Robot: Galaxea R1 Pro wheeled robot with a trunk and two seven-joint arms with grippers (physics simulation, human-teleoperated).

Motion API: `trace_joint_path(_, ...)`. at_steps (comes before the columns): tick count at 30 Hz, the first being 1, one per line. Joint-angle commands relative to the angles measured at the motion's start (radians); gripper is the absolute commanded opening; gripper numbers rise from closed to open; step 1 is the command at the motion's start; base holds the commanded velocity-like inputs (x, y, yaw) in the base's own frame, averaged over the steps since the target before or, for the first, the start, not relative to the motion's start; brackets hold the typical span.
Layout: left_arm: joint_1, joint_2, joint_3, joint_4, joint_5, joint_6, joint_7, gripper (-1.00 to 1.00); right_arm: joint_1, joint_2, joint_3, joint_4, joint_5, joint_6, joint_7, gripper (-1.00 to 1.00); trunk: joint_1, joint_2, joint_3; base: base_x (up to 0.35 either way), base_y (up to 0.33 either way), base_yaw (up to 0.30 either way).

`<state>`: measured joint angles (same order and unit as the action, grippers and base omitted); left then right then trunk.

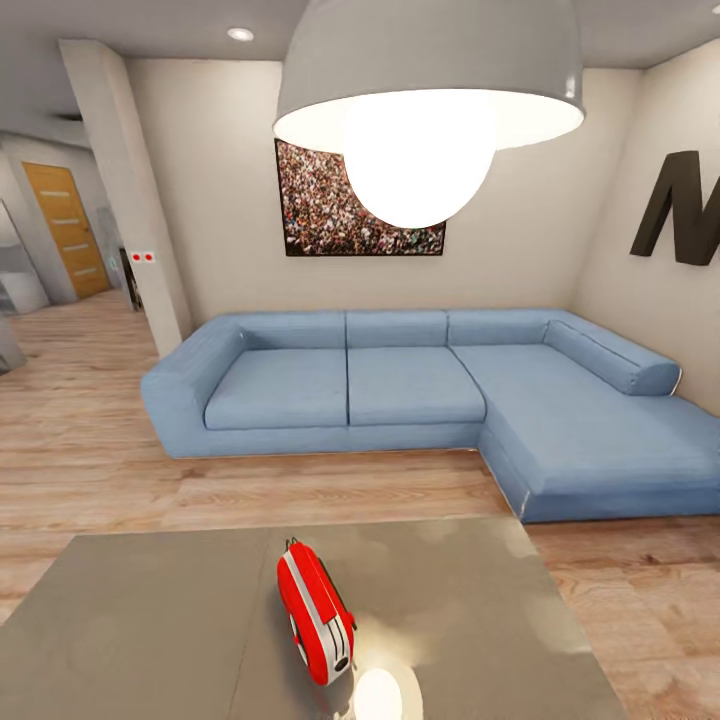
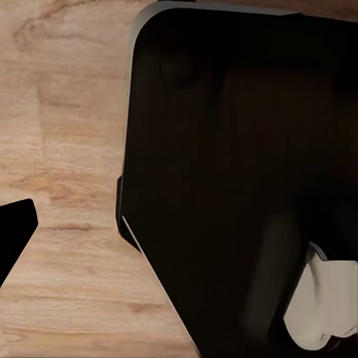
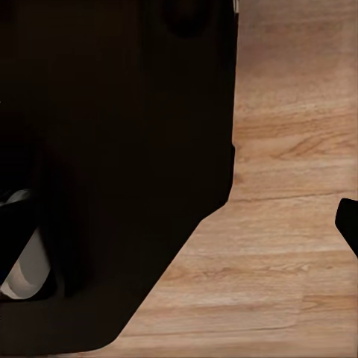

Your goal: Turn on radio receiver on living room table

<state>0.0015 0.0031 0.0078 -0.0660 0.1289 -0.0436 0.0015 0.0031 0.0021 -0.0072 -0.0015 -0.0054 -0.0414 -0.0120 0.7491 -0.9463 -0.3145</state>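
a: where the head view looks forward and down, which task items are present?

b: the radio receiver [image 1: 316, 612] is on the table [image 1: 150, 620], at the near middle of the grey top, just right of the seam. it is red with white trim. it stands on the surface with its narrow side toward the camera. a bright reflection of the lamp lies on the table top just near of it.

a: describe the surroundings.

b: the table is on a light wood plank floor [image 1: 90, 440]. beyond the table, well apart from it, is a blue l-shaped sofa [image 1: 420, 385] along the far wall, with its long section running toward the near right. a framed crowd picture [image 1: 325, 205] hangs on the far wall above the sofa. a white dome pendant lamp [image 1: 430, 90] hangs in front of it. a dark letter [image 1: 680, 205] is mounted on the right wall. a wooden door [image 1: 68, 228] is at the far left.

a: state of the jaws?

b: cannot tell for either gripper. the left wrist view shows a dark robot body [image 2: 239, 179] over the plank floor [image 2: 67, 149]. the right wrist view shows a similar dark body [image 3: 112, 164] over the floor [image 3: 291, 224]. a small black shape sits at one edge of each wrist view, but it cannot be identified.
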Motion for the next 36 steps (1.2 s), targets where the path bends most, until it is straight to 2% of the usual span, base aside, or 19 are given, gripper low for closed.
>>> trace_joint_path(1, 0.000, 0.000, 0.000, 0.000, 0.000, 0.000, 0.000, 1.00, 0.000, 0.000, 0.000, 0.000, 0.000, 0.000, 0.000, 1.00, -0.004, 0.007, 0.003, 0.000, 0.000, 0.004)
trace_joint_path(36, 0.000, 0.000, 0.000, 0.000, 0.000, 0.000, 0.000, 1.00, 0.000, 0.000, 0.003, 0.000, 0.007, -0.001, 0.000, 1.00, -0.138, 0.252, 0.084, 0.000, 0.000, 0.149)
